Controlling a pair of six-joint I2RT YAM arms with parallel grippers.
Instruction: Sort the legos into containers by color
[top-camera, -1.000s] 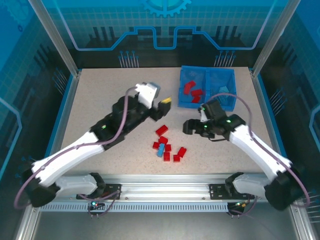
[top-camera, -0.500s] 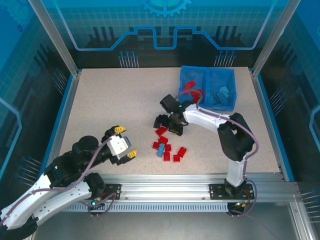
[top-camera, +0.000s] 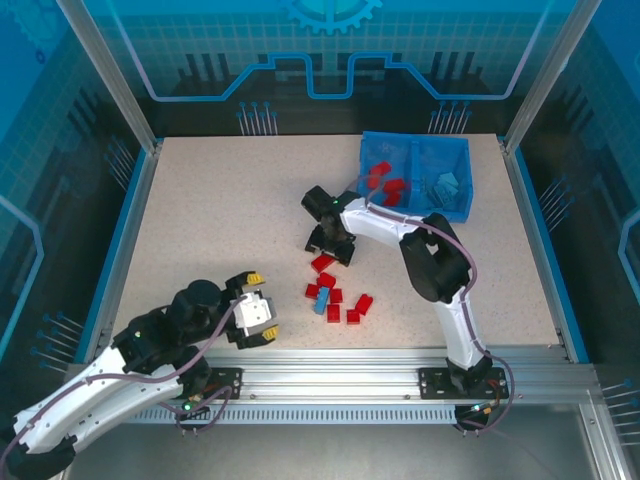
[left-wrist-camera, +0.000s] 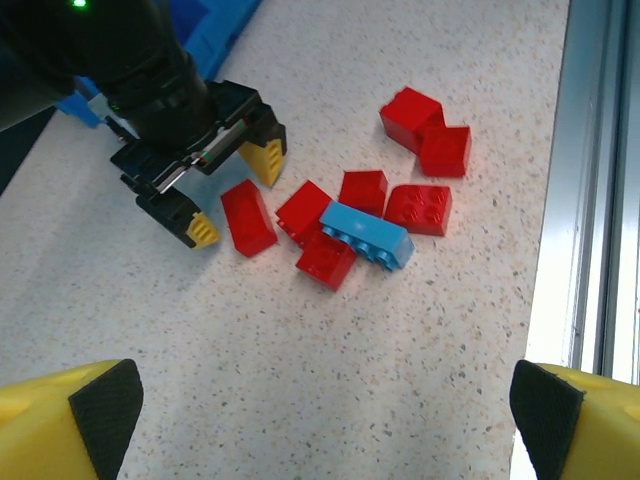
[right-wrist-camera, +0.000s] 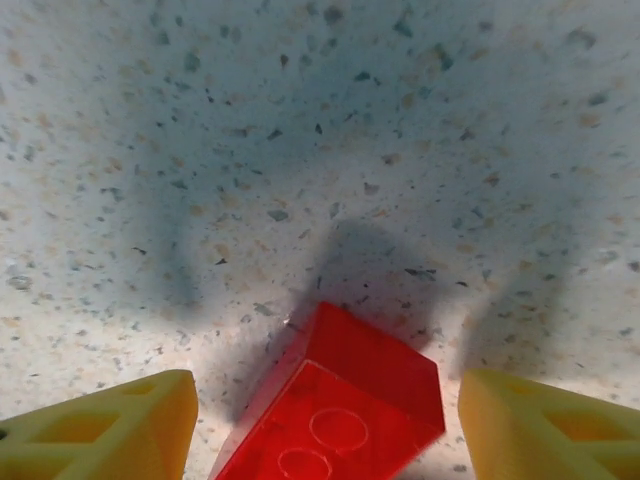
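Observation:
Several red legos (top-camera: 335, 295) and one light blue lego (top-camera: 322, 298) lie loose mid-table. My right gripper (top-camera: 328, 250) is open over the pile's far edge, its yellow fingertips (left-wrist-camera: 265, 160) straddling a red lego (left-wrist-camera: 248, 217) without touching it. In the right wrist view that red lego (right-wrist-camera: 345, 410) sits between the fingers (right-wrist-camera: 110, 430) with gaps on both sides. My left gripper (top-camera: 255, 312) hovers near the front left, wide open and holding nothing. The blue bin (top-camera: 415, 137) holds red legos (top-camera: 385, 182) in its left container and light blue ones (top-camera: 445, 185) in its right.
The right arm's elbow (top-camera: 435, 265) arches over the table between the pile and the bin. A metal rail (top-camera: 330, 380) runs along the near edge. Blue frame walls close in the table on the left, right and back.
The left arm pulled back from mid-table to the front left and opened its jaws. The right arm swung from beside the bin to the pile, and its jaws came down around a red lego.

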